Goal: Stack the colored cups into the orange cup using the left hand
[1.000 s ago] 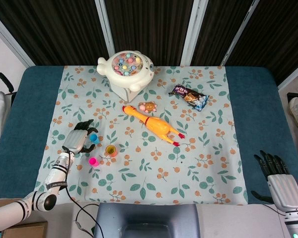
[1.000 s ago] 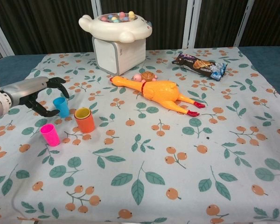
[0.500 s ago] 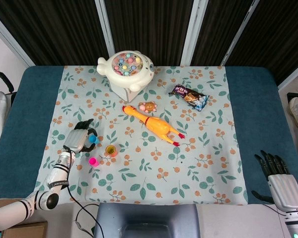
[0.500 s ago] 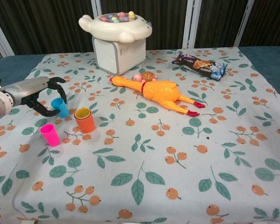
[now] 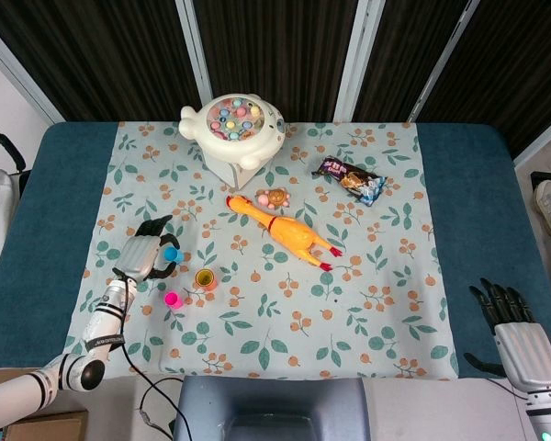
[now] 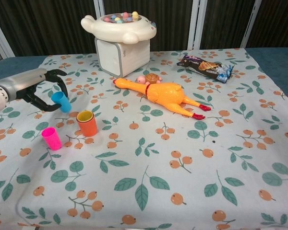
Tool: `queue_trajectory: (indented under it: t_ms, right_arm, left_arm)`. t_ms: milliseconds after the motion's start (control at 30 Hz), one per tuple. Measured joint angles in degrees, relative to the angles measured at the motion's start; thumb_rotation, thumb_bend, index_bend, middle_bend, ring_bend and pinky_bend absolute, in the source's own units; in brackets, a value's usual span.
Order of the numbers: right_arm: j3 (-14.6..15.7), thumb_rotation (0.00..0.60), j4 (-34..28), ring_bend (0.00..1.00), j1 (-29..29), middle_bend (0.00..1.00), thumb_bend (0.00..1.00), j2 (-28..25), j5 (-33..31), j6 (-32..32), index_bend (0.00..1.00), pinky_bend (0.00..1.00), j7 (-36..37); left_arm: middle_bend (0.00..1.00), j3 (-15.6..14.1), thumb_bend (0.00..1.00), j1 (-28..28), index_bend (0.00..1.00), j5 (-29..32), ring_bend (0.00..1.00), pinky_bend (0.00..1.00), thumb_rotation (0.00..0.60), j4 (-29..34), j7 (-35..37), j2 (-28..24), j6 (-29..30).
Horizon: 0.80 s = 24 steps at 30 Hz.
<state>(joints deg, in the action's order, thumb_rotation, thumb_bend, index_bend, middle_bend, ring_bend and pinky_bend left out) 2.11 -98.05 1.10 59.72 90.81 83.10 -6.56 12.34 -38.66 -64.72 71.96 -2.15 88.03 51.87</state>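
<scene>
1. Head view shows the surface point(image 5: 64, 184), the largest thing, filling the middle of the frame with a blue top and a floral cloth point(image 5: 367, 294) spread across its centre.
2. At upper centre of the cloth stands a white toy point(image 5: 232, 122), animal-shaped on a boxy base, with small coloured pieces set into its top.
3. Just below it, near the frame's middle, a yellow rubber chicken point(image 5: 285, 232) lies on its side, running diagonally down to the right.
4. The left hand point(image 6: 43, 88) sits at the left edge of the chest view, fingers curled round the blue cup point(image 6: 61, 101), which is tilted and seems lifted off the cloth.
5. The right hand point(image 5: 519, 335) rests at the lower right of the head view, off the cloth, fingers straight and slightly apart, holding nothing.
6. A dark snack packet point(image 5: 350, 180) lies at upper right of the cloth, well apart from the cups.
7. The orange cup point(image 6: 87, 123) stands upright at left centre of the chest view, just right of and below the blue cup, with a yellowish rim showing inside it.
8. A small round toy point(image 5: 274, 197) lies beside the chicken's head.
9. The pink cup point(image 6: 51, 138) stands upright at lower left, near the orange cup but apart from it.
</scene>
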Motion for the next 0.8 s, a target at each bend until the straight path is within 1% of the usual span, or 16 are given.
queue_trajectory:
  t_ms: [200, 333, 567, 800]
  right_arm:
    - [0.27, 0.600, -0.14, 0.00, 0.03, 0.00, 0.21, 0.25, 0.52, -0.06, 0.00, 0.00, -0.37]
    - [0.40, 0.600, -0.18, 0.00, -0.04, 0.00, 0.21, 0.25, 0.71, 0.07, 0.00, 0.00, -0.37]
    - [0.40, 0.600, -0.03, 0.00, -0.21, 0.00, 0.21, -0.11, 0.94, 0.61, 0.00, 0.00, 0.49]
    - [0.47, 0.600, 0.01, 0.00, -0.25, 0.00, 0.21, -0.36, 1.06, 0.66, 0.00, 0.00, 0.85]
  left_arm:
    - [0.04, -0.28, 0.37, 1.58, 0.52, -3.25, 0.00, 0.06, 0.600, 10.18, 0.38, -5.04, 3.56]
    - [0.04, -1.05, 0.37, 2.25, 0.52, -5.00, 0.00, 0.06, 0.600, 15.41, -1.90, -6.69, 5.67]
    - [0.04, -1.52, 0.37, 1.98, 0.52, -4.07, 0.00, 0.06, 0.600, 16.41, -5.92, -5.42, 6.62]
    - [0.04, -2.14, 0.37, 1.65, 0.52, -3.70, 0.00, 0.06, 0.600, 15.88, -7.10, -4.09, 6.57]
